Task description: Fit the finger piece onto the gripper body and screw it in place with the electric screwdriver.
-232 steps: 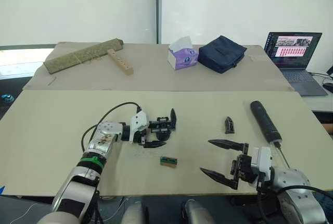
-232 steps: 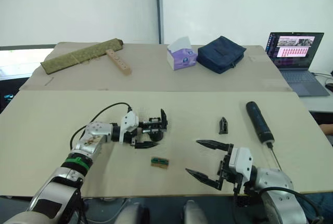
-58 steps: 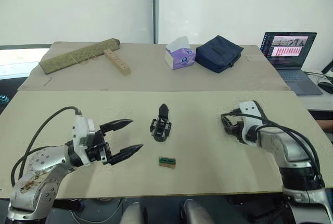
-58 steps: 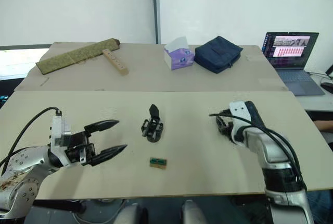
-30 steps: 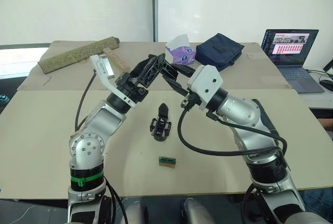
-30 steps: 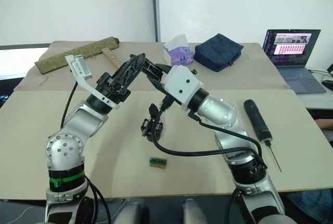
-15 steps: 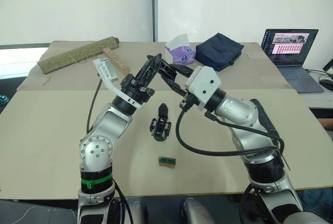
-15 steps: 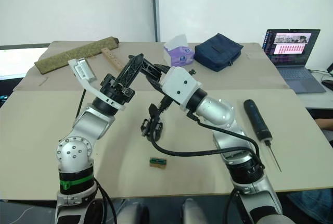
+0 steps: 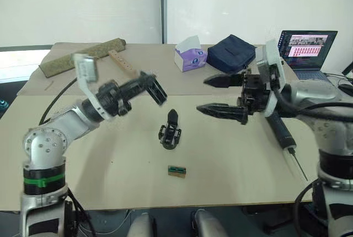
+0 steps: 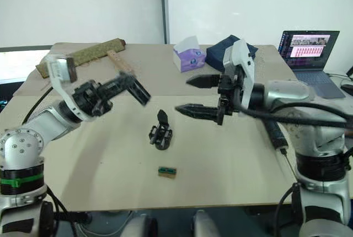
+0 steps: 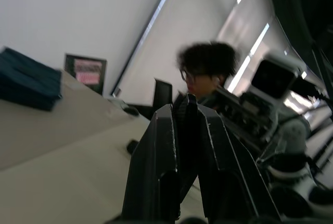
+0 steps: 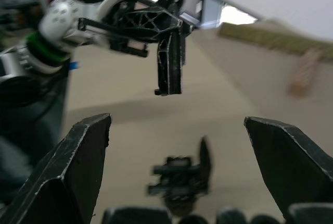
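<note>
Above gripper body [image 9: 170, 130], right gripper [image 9: 216, 95] agape

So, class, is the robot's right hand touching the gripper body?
Apart. The left eye view shows the open right hand in the air beside the gripper body, a clear gap between them.

White wall [image 9: 83, 5], beige table [image 9: 110, 165]

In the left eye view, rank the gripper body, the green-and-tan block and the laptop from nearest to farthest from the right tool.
From the right tool, held open above the table:
1. Gripper body, on the table toward the robot's left.
2. Green-and-tan block, near the front edge.
3. Laptop, by the far table's right end.

The last two are not a close call.
</note>
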